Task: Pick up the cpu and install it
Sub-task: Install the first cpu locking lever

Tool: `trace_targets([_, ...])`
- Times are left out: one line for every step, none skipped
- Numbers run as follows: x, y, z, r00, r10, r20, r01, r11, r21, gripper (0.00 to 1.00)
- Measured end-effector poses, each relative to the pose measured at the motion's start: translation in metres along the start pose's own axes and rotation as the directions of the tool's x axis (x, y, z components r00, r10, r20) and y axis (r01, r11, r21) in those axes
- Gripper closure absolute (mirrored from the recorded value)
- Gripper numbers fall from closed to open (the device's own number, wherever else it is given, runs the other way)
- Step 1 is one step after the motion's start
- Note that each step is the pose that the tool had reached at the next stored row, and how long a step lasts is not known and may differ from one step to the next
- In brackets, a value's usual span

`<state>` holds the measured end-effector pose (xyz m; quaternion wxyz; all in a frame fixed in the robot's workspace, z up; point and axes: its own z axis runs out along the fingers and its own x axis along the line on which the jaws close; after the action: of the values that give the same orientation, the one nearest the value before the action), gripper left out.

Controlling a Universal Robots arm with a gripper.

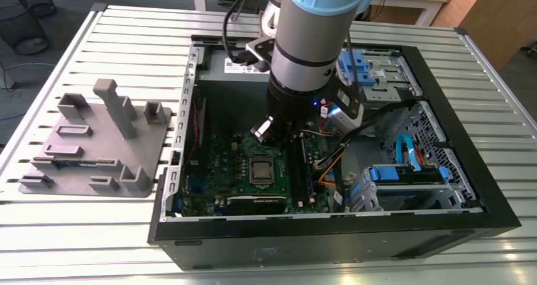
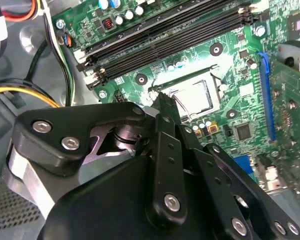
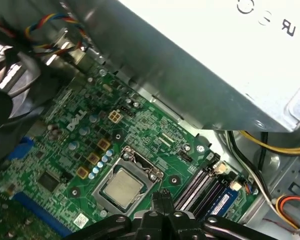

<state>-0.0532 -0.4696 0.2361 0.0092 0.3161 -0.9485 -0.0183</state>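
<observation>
The cpu [image 1: 261,170] lies flat in the metal socket frame [image 3: 140,161] on the green motherboard [image 1: 222,165], inside the open computer case. Its silver top shows in both wrist views [image 2: 196,96] [image 3: 122,187]. My gripper [image 1: 278,134] hangs a little above the board, just beside the socket on the side of the black memory slots [image 2: 165,35]. Its black fingertips [image 3: 162,199] are pressed together with nothing between them. In the second wrist view the gripper [image 2: 162,100] ends at the socket's edge, apart from the chip.
A grey moulded tray [image 1: 92,140] with upright posts stands on the slatted table at the exterior view's left. The case holds a grey power supply [image 3: 215,60], loose cables [image 2: 20,92], blue drive brackets [image 1: 407,172] and an expansion card [image 2: 290,100].
</observation>
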Motion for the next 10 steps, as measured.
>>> trace_targets([0.0000,0.0000,0.0005,1.0000,0.009,0.0003,-0.009,1.0000,0.0000,0.89])
trace_targets([0.0001,-0.0001,0.0011,0.9998,0.018,0.0006,-0.018,0.9998,0.0000,0.89])
trace_targets([0.0001,-0.0002,0.0016,0.9996,0.027,0.0009,-0.027,0.9996,-0.0001,0.89])
trace_targets([0.0002,-0.0002,0.0017,0.9995,0.031,0.0011,-0.031,0.9995,-0.0001,0.89])
trace_targets([0.0002,-0.0002,0.0017,0.9995,0.032,0.0011,-0.032,0.9995,0.0000,0.89])
trace_targets([0.0002,-0.0002,0.0017,0.9995,0.032,0.0011,-0.032,0.9995,0.0000,0.89])
trace_targets([0.0002,-0.0002,0.0017,0.9995,0.032,0.0011,-0.032,0.9995,-0.0001,0.89])
trace_targets([0.0002,-0.0002,0.0017,0.9995,0.032,0.0011,-0.032,0.9995,-0.0001,0.89])
trace_targets([0.0002,-0.0002,0.0018,0.9995,0.032,0.0012,-0.032,0.9995,-0.0001,0.89])
trace_targets([0.0003,-0.0001,0.0019,0.9995,0.032,0.0012,-0.032,0.9995,-0.0001,0.89])
